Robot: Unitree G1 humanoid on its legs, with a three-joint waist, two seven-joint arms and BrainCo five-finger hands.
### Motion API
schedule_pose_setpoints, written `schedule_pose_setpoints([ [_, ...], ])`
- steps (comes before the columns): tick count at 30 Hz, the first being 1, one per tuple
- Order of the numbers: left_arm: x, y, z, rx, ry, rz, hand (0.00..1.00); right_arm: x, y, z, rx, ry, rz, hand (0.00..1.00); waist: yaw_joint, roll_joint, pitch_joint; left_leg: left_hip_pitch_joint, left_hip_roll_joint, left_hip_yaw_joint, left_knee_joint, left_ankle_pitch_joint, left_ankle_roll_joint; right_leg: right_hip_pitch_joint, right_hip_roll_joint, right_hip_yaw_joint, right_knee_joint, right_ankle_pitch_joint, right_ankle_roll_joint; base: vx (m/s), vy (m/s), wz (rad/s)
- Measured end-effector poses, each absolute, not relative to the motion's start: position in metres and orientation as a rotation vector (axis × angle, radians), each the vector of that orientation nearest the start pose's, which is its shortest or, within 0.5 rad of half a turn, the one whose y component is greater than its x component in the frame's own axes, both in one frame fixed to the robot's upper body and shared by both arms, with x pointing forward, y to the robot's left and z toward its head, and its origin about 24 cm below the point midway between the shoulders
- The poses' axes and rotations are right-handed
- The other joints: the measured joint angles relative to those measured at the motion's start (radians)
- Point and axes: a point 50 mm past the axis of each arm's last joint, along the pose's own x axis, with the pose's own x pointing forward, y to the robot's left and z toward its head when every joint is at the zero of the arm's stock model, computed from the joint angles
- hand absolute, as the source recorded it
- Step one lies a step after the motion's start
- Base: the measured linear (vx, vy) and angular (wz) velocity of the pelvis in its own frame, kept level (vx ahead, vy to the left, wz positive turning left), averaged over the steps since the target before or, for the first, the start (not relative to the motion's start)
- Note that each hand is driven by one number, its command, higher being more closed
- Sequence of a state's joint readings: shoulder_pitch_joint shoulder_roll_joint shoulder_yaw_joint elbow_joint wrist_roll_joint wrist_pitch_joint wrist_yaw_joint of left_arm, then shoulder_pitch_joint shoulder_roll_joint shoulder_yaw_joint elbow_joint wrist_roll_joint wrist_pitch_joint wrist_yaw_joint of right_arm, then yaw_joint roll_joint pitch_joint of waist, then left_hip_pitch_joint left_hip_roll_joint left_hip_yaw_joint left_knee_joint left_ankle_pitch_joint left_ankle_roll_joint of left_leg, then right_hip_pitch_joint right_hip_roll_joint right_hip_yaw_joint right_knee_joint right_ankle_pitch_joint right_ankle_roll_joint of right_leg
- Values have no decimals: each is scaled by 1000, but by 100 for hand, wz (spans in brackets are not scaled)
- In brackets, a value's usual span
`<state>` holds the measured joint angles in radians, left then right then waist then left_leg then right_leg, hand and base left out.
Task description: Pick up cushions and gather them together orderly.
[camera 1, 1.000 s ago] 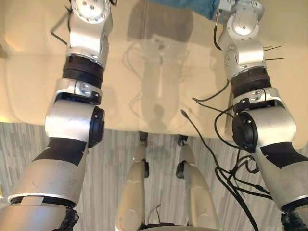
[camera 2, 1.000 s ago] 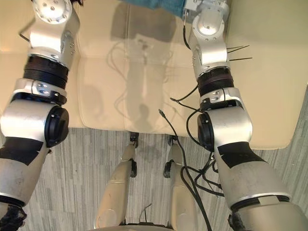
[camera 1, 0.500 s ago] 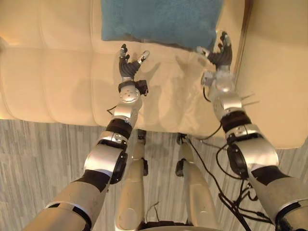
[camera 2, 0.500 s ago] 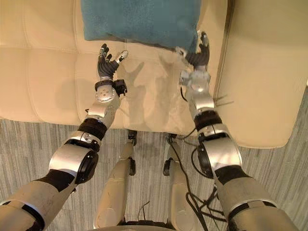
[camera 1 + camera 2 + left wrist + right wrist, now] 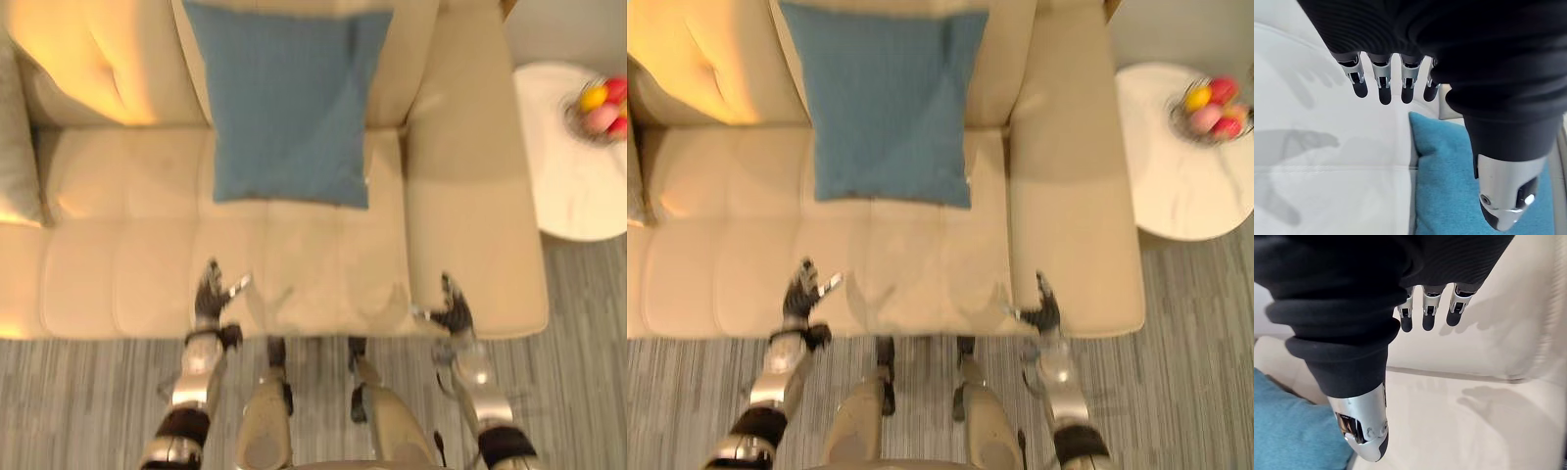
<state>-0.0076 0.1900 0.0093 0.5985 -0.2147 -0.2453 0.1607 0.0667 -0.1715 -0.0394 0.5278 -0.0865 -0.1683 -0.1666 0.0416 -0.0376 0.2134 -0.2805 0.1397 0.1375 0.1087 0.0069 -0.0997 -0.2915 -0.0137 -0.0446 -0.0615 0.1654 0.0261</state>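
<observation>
Nearest me, the grey striped plank floor [image 5: 78, 401] runs up to the front of the cream leather sofa [image 5: 118, 284], whose smooth seat is stitched into broad padded panels. My left hand [image 5: 209, 299] is at the seat's near edge, left of the middle. Its silver dark-tipped fingers [image 5: 1382, 84] are straight and spread, the thumb set apart, and they hold nothing. My right hand [image 5: 454, 315] is at the seat's near right corner, by the wide flat armrest, with its fingers stretched out too and empty.

Farther back, between my two hands and well apart from both, is the blue square fabric cushion [image 5: 284, 108]. It is matte and finely woven, and it leans against the backrest with its lower edge on the far part of the seat. A grey padded edge [image 5: 12, 137] shows at the sofa's far left; I cannot tell what it is.

To the far right, beside the armrest, stands a round white table [image 5: 568, 191]. It carries a small bowl [image 5: 598, 106] of round red, yellow and pink pieces.
</observation>
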Motion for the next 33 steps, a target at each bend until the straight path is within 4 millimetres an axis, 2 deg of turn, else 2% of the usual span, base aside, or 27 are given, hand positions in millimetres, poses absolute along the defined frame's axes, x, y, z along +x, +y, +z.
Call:
schedule_pose_setpoints([
  [1,207,221,-70,22,394,283,0,191,-219,-76,-286,464,-203,0,0,0,-14,25,0,5,-4,-6,0,19,0,4,4,-9,1,162,31,-22],
  [2,180,221,-96,32,536,274,0,168,-223,-97,-308,591,-179,0,-1,3,-43,81,-1,19,-6,-23,2,64,0,18,9,-25,6,96,27,-22],
  [3,169,221,-105,35,593,272,0,161,-224,-104,-313,633,-174,0,-1,5,-54,98,-1,26,-7,-31,4,79,-1,23,9,-28,7,107,52,-30],
  [4,145,222,-123,43,714,268,0,142,-227,-118,-326,735,-157,0,-4,7,-78,134,-5,41,-8,-45,6,106,-5,36,9,-34,10,48,40,-24],
  [5,139,222,-126,47,743,264,0,137,-227,-122,-326,763,-152,0,-4,6,-83,144,-7,46,-9,-47,9,112,-6,41,9,-36,11,58,68,-36],
  [6,123,223,-135,66,816,244,0,124,-228,-130,-336,823,-129,0,-6,6,-90,175,-12,65,-13,-57,12,130,-12,51,12,-43,13,11,63,-32],
  [8,110,223,-141,73,871,231,0,116,-229,-134,-336,861,-118,0,-7,8,-95,208,-17,84,-23,-63,16,132,-18,57,47,-61,13,-1,51,-30],
  [10,98,223,-146,78,916,225,0,108,-229,-139,-328,903,-107,0,-10,11,-94,246,-16,100,-11,-77,24,115,-34,42,162,-127,27,0,46,-17],
  [11,93,223,-147,75,930,219,0,103,-228,-142,-320,925,-103,0,-26,10,-95,256,-19,101,18,-85,30,104,-52,23,238,-161,46,-38,54,6],
  [12,88,223,-148,80,945,211,0,95,-227,-144,-312,952,-97,0,-30,14,-101,252,-18,108,40,-95,42,94,-67,18,302,-192,83,-61,28,10],
  [13,89,221,-148,78,944,209,0,93,-227,-145,-309,961,-97,0,-28,29,-102,253,-9,113,45,-96,43,81,-69,16,354,-220,90,-86,-2,23],
  [14,91,221,-147,72,934,220,0,92,-230,-145,-296,959,-120,0,-33,12,-108,252,-12,99,63,-96,43,13,-118,-15,730,-320,71,-56,-75,24],
  [15,91,223,-147,79,933,220,0,89,-230,-145,-297,967,-121,0,-32,17,-105,246,-12,96,74,-96,43,14,-134,-8,815,-337,86,-43,-101,35],
  [16,92,225,-146,84,929,225,0,85,-230,-146,-295,979,-120,0,-30,8,-108,240,-13,86,87,-94,41,29,-152,-2,883,-357,93,-26,-124,33],
  [17,93,227,-145,88,922,229,0,83,-229,-147,-290,985,-119,0,-27,-10,-118,218,-18,76,109,-88,31,63,-170,24,888,-354,103,-27,-243,32],
  [18,96,227,-144,88,911,234,0,89,-227,-146,-287,975,-117,0,-19,-32,-132,167,-14,71,136,-69,18,100,-155,44,769,-424,115,-59,-255,17],
  [19,98,225,-144,79,906,235,0,95,-227,-145,-290,960,-118,0,-15,-34,-135,147,-10,74,136,-54,14,97,-147,41,733,-441,107,-133,-294,-9],
  [21,120,210,-141,61,858,200,0,122,-231,-133,-283,863,-148,0,5,16,-107,42,39,83,130,13,-5,76,-104,-18,601,-478,50,-243,-253,-8],
  [22,126,207,-140,61,845,195,0,128,-232,-131,-276,846,-155,0,3,28,-100,23,48,82,119,33,-18,63,-94,-29,589,-484,39,-330,-248,22],
  [23,135,197,-138,50,825,173,0,138,-234,-128,-275,823,-167,0,-5,55,-82,8,59,64,55,97,-31,36,-76,-48,573,-467,1,-351,-183,47],
  [24,140,190,-138,42,815,151,0,138,-235,-128,-264,825,-186,0,-16,57,-77,18,61,67,-16,152,-51,24,-73,-86,547,-440,-31,-349,-208,55],
  [26,140,190,-138,42,815,154,0,137,-234,-128,-235,819,-208,0,-24,48,-75,35,67,113,54,101,-21,23,-74,-97,530,-415,-51,-181,-138,28],
  [28,140,192,-136,50,806,154,0,142,-237,-123,-237,789,-219,0,-25,41,-72,46,69,122,182,7,-2,18,-74,-95,483,-361,-64,-221,-92,-3],
  [29,140,192,-136,50,806,154,0,143,-240,-122,-243,787,-223,0,-26,35,-69,55,69,122,213,-16,10,18,-73,-94,460,-342,-62,-267,-34,-5],
  [30,140,192,-136,50,806,154,0,142,-244,-122,-245,789,-238,0,-26,46,-75,84,65,126,229,-46,26,22,-73,-91,422,-312,-58,-234,69,-4],
  [32,138,193,-137,50,811,157,0,137,-252,-122,-250,806,-265,0,-28,61,-84,173,44,139,129,-74,26,25,-60,-85,348,-275,-39,-179,92,-3],
  [33,137,194,-137,51,814,161,0,134,-258,-122,-257,818,-280,0,-32,98,-100,222,33,139,-1,-73,25,23,-48,-93,321,-252,-25,-62,55,1],
])
